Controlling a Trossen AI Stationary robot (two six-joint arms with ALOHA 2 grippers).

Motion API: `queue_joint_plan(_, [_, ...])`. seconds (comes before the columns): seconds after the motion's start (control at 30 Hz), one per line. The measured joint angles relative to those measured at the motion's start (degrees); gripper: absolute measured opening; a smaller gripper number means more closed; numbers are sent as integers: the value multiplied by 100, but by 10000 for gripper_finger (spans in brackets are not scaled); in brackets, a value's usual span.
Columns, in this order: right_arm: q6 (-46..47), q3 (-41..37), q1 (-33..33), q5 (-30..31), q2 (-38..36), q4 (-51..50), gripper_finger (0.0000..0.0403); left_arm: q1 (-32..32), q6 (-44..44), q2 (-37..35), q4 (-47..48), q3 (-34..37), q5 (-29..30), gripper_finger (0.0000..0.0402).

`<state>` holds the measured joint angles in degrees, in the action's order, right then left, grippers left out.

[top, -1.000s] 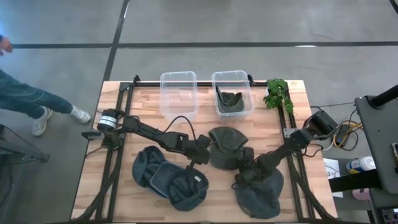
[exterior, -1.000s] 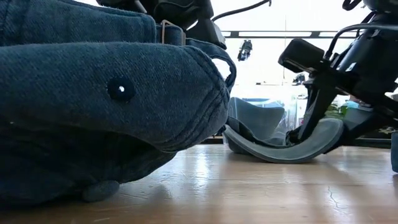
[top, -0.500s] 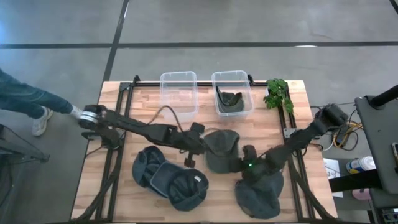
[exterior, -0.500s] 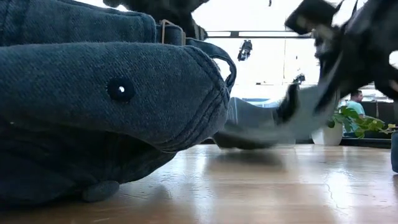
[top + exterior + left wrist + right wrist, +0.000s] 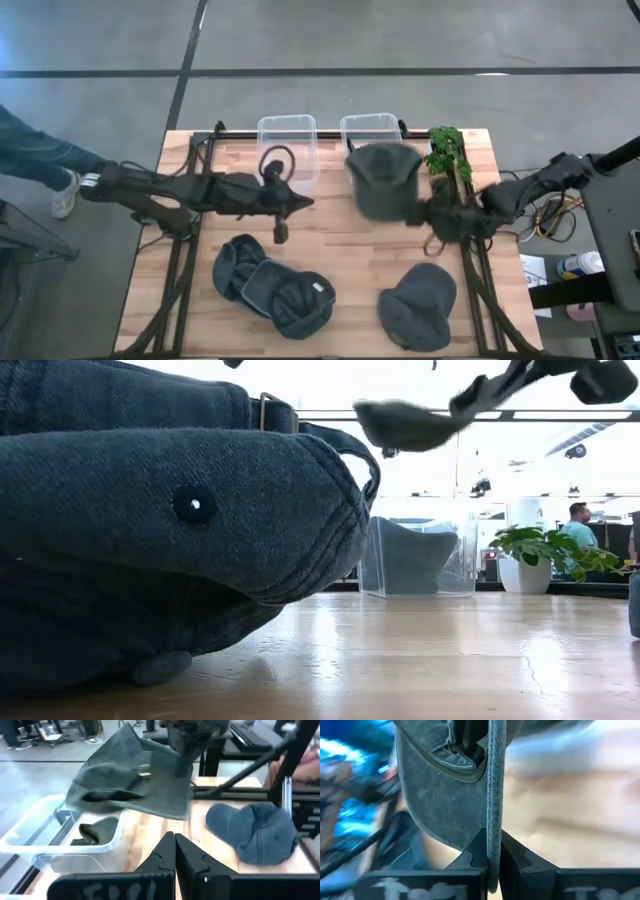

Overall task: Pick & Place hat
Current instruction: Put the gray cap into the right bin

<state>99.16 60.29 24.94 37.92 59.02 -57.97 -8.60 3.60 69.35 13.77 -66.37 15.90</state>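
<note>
High view: we see the grey hat (image 5: 385,180) lifted off the desk (image 5: 330,225), hanging over the near edge of the right-hand clear bin (image 5: 373,148) at the far side. The right gripper (image 5: 418,212) is clamped on the hat's edge; the right wrist view shows the fabric pinched edge-on between the closed fingers (image 5: 475,855), so the crown hangs free below the grip. We judge this hold keeps the hat's body clear of the bin wall while it is carried across. A dark hat (image 5: 95,832) already lies inside that bin, which suggests it is the drop point. The neighbouring left bin (image 5: 287,150) appears empty. The left gripper (image 5: 280,232) hovers above mid-desk with its fingers closed on nothing, left of the carried hat and apart from it, waiting. Three blue denim hats remain on the near side of the desk: a pile at near left (image 5: 272,290) and one at near right (image 5: 418,305). A potted plant (image 5: 447,150) stands at the far right corner, just beside the right bin.
</note>
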Motion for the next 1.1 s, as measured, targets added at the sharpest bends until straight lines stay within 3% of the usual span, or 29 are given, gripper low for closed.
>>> queue_joint_plan(0.13, [-568, 164, -1049, -372, -326, -532, 12, 0, 404, -221, 179, 4, 64, 0])
queue_joint_plan(0.33, [-2358, 225, -2828, -1649, -569, 218, 12, -4, 982, -396, 399, 6, 60, 0])
queue_joint_plan(0.53, [-3339, 221, -4309, -2909, -363, 420, 12, -4, 1430, -491, 670, 7, 52, 0])
queue_joint_plan(0.87, [-4379, 221, -5950, -4569, 94, 596, 13, 4, 1596, -502, 1197, 11, 83, 0])
queue_joint_plan(1.1, [-5008, 221, -6850, -5560, 916, 613, 13, 227, 1517, -502, 1072, 11, 609, 0])
